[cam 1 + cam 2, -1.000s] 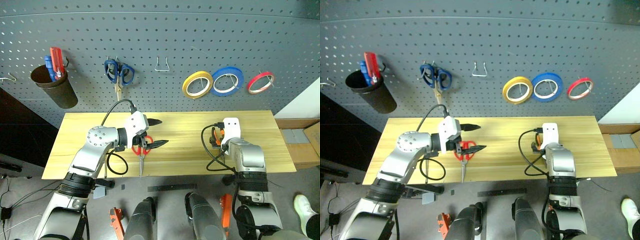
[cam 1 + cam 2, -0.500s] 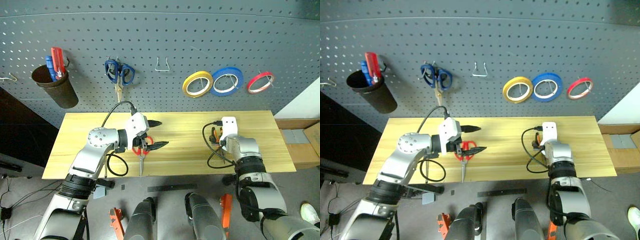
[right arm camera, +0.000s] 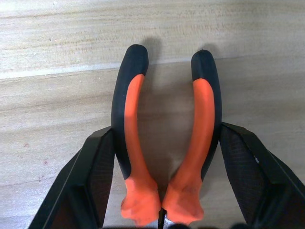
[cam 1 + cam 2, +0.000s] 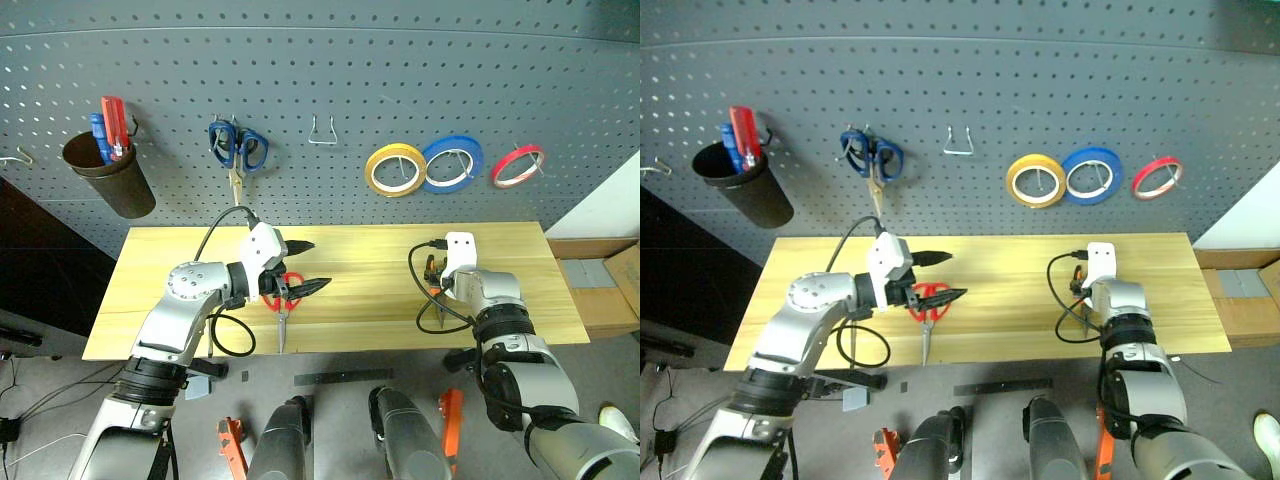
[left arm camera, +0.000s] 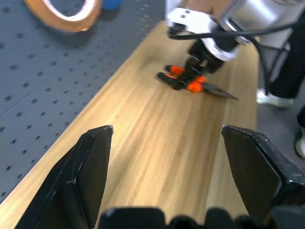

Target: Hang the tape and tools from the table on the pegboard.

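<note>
Closing on the pliers, right side.
Head view: lay on the table (image 4: 380, 300) under the right gripper (image 4: 436, 283); left gripper (image 4: 309, 266) wide open, empty, over red scissors (image 4: 283, 296).
Right wrist view: pliers (image 3: 167, 138) between both fingers (image 3: 93, 181), handles running away from the gripper, fingers touching both flanks, grip not yet sure.

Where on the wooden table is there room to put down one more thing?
The pale wood plank table is bare in the middle, between the red-handled scissors and the orange-and-black pliers. The far left end, beyond the left gripper, is bare too. It is crowded around the scissors and where the right gripper straddles the pliers.
</note>
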